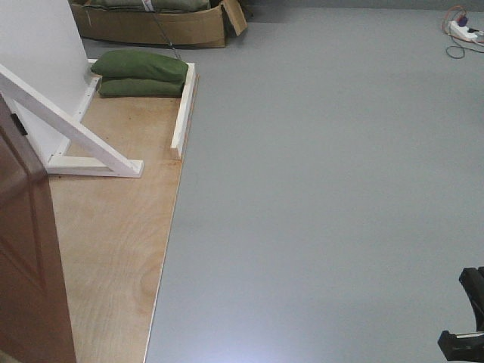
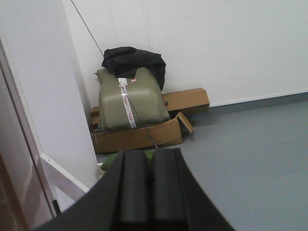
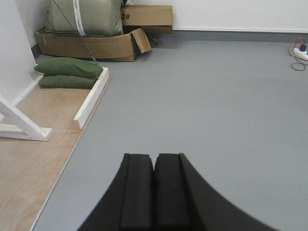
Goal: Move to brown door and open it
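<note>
The door [image 1: 23,257] stands at the far left edge of the front view, on the plywood [image 1: 113,242] base. Only a strip of its glossy reddish-brown panelling is in sight, and its handle is out of every view, so I cannot tell whether it is latched. The left claw [image 2: 150,168] is closed pad to pad on nothing and faces past a white wall [image 2: 43,86] toward a cardboard box [image 2: 137,137] in the corner. The right claw [image 3: 154,168] is likewise closed and empty, over the grey floor [image 1: 325,189]. Neither touches the door. A white brace [image 1: 76,140] and two green sandbags [image 1: 140,74] sit behind it on the base. The door looks like a stiff, heavy slab that will swing only about its hinges, and its lacquer is probably slippery, so pressing the flat face would give poor purchase. The handle is the place to take hold, once the base has turned to bring it into view. The left claw seems the nearer one and would have to open first.
</note>
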You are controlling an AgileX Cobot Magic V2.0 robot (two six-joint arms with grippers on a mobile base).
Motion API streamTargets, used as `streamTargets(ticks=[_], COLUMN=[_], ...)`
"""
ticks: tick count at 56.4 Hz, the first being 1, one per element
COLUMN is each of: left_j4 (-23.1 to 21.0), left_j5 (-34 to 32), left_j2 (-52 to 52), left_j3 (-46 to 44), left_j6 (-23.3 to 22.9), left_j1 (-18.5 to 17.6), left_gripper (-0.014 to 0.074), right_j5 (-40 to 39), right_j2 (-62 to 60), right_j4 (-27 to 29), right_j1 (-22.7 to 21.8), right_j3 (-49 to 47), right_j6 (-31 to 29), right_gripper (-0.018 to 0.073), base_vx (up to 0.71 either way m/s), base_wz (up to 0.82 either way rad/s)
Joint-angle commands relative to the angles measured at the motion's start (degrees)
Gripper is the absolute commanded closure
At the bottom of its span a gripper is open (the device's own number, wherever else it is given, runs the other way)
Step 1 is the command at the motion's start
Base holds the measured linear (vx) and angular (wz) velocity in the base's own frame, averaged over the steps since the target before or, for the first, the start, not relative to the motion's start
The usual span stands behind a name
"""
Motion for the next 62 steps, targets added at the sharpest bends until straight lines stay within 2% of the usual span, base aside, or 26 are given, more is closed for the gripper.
streamTargets(ticks=[1, 26, 62], left_j4=[-0.45, -0.45, -0.45], left_j5=[-4.5, -4.5, -4.5], left_j2=[-0.79, -0.79, -0.79], left_j3=[-1.15, -1.15, -1.15], left_j6=[-0.15, -0.15, -0.15], left_j1=[0.1, 0.1, 0.1], left_gripper=[0.046, 0.046, 0.046], right_j5=[-4.39, -4.45, -4.45], right_j2=[-0.32, -0.32, -0.32], right_j4=[-0.36, -0.36, -0.36], right_j1=[0.13, 0.13, 0.13], right_j3=[0.25, 0.25, 0.25], right_j6=[-0.51, -0.51, -0.51], right_gripper=[0.0559, 0.0559, 0.0559], base_vx=[0.36, 0.26, 0.04], base_wz=[0.1, 0.07, 0.02])
